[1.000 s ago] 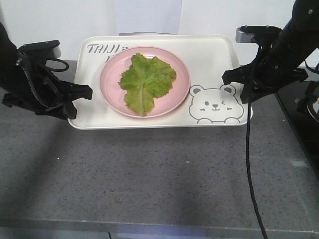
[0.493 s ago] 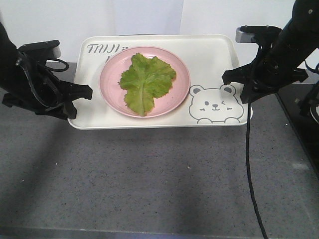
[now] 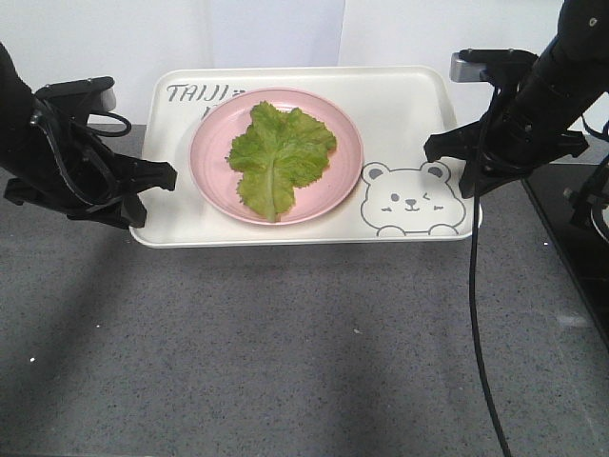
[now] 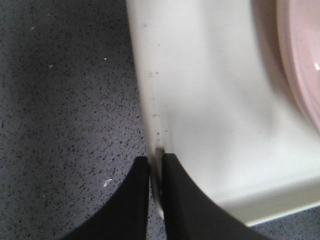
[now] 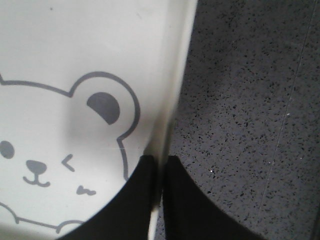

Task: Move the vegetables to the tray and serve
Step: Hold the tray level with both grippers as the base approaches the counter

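the large cream rectangular plastic tray [image 3: 400, 114] spans lengthwise between both hands: left hand [image 4: 156, 165] and right hand [image 5: 160, 165] each clamped on its short-side rim.

Pink plate [image 3: 276, 156] on the cream tray above a grey table [image 3: 285, 352].
The plate is round and glossy; the table is dark speckled stone, a white wall [image 3: 114, 43] behind it.

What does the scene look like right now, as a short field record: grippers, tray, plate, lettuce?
left gripper: shut on the tray's left rim
right gripper: shut on the tray's right rim
tray: cream, bear drawing at its right front, over the grey countertop
pink plate: on the tray, left of centre
lettuce leaf: lying flat on the pink plate
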Available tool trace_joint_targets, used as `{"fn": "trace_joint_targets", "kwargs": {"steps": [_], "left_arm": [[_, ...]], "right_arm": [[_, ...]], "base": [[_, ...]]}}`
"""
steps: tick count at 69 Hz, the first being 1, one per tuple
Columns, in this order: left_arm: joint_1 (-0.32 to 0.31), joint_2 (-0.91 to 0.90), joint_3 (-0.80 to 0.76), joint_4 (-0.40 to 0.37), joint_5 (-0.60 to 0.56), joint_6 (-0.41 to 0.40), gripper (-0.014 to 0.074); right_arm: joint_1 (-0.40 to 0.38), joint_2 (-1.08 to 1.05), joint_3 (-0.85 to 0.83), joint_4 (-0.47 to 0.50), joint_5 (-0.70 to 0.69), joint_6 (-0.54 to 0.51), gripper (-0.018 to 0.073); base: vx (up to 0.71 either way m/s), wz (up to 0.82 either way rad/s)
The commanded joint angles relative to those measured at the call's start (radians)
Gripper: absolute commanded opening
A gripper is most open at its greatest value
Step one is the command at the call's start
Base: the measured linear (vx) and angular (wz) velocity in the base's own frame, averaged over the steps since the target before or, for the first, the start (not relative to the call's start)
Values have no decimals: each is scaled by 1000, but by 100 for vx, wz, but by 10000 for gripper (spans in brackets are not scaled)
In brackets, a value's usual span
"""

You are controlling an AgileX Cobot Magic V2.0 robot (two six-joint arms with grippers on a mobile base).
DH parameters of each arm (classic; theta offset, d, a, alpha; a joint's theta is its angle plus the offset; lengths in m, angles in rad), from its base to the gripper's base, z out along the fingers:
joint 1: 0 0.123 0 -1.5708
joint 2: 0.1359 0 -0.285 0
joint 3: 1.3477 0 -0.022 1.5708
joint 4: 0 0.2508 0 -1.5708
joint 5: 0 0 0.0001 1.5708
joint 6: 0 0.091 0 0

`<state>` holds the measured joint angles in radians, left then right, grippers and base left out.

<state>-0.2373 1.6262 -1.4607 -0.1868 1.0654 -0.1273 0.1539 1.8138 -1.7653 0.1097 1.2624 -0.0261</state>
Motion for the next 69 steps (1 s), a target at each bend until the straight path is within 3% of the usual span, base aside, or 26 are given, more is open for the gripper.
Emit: {"fn": "trace_joint_targets", "kwargs": {"steps": [1, 69], "left_arm": [[-16, -50, -26, -51, -67, 26, -7], [-16, -50, -26, -51, -67, 26, -6]], "right_arm": [[5, -59, -25, 30, 18, -26, -4], [5, -59, -25, 30, 18, -26, -4]], "base": [[4, -2], [3, -2]]}}
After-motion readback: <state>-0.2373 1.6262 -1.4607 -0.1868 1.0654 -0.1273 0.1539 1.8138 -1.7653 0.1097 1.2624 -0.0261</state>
